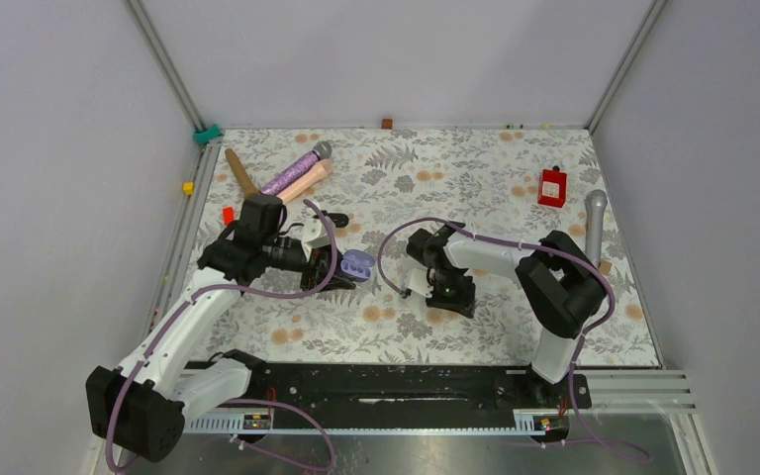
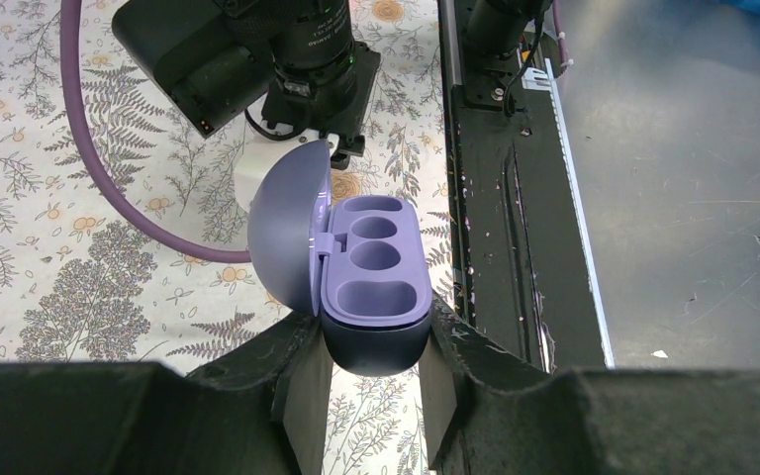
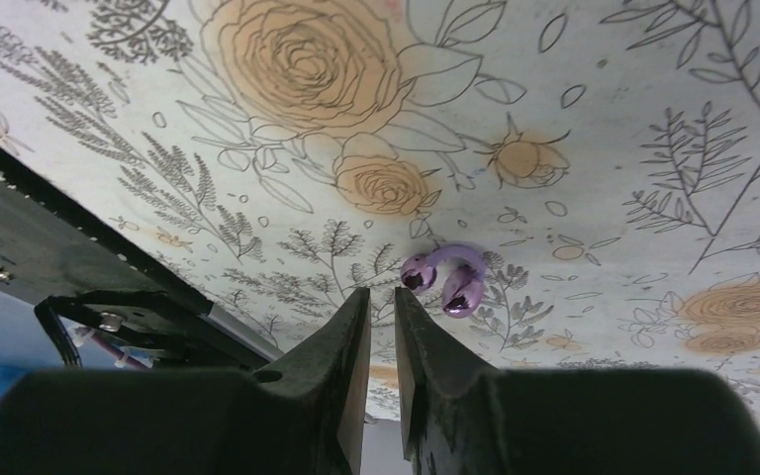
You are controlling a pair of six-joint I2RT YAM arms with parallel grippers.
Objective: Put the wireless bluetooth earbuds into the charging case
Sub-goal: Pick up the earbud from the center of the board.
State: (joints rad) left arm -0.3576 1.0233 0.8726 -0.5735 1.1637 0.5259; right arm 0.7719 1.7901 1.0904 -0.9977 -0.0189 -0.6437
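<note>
My left gripper (image 2: pixel 374 346) is shut on the lower end of the purple charging case (image 2: pixel 374 277), which it holds above the floral mat. The case's lid stands open to the left and its wells look empty. In the top view the case (image 1: pixel 356 264) sits at the left gripper (image 1: pixel 329 269), left of centre. My right gripper (image 3: pixel 383 294) is shut with only a thin gap and holds nothing. A glossy purple earbud (image 3: pixel 445 280) lies on the mat just beyond and right of its tips. In the top view the right gripper (image 1: pixel 452 297) hides the earbud.
Purple and pink microphones (image 1: pixel 297 176) and a brown stick (image 1: pixel 240 170) lie at the back left. A small black object (image 1: pixel 334 218) lies behind the left gripper. A red box (image 1: pixel 552 186) and a grey microphone (image 1: pixel 594 213) are at the right. The black base rail (image 1: pixel 386 386) runs along the near edge.
</note>
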